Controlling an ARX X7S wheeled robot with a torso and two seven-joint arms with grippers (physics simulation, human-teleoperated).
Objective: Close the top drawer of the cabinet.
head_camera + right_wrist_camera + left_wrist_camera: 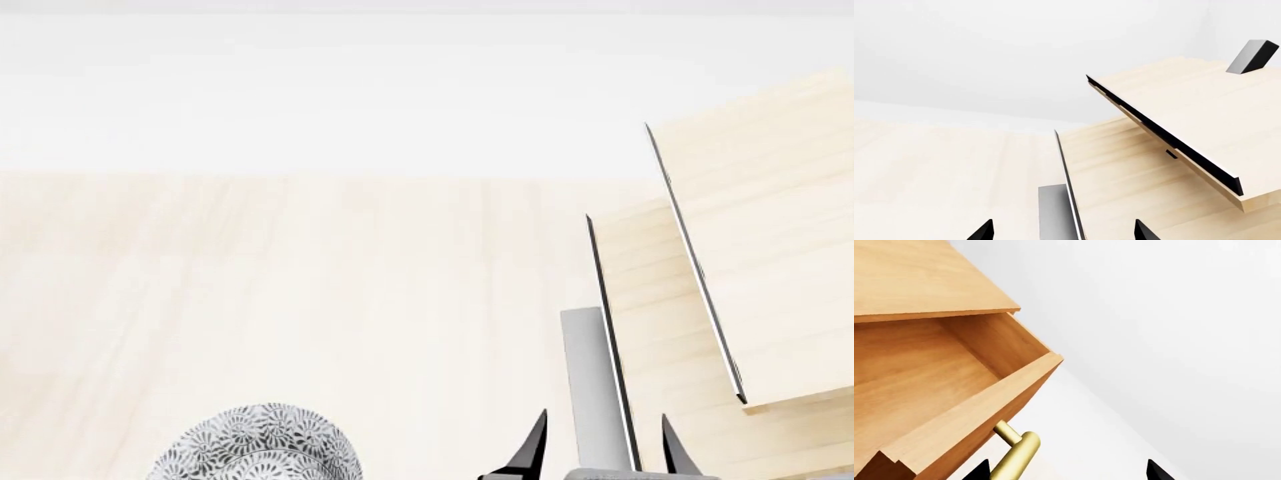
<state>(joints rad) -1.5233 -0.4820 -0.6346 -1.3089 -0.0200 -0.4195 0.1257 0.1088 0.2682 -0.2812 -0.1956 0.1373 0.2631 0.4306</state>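
In front of the left gripper (1066,469), jaws spread and empty, the top drawer (967,410) remains pulled out of the cabinet (921,275); closing is not yet done.

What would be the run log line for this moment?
top drawer: open | left gripper: open, near brass handle | right gripper: open

head downward, wrists close (rack (747,260) shared)
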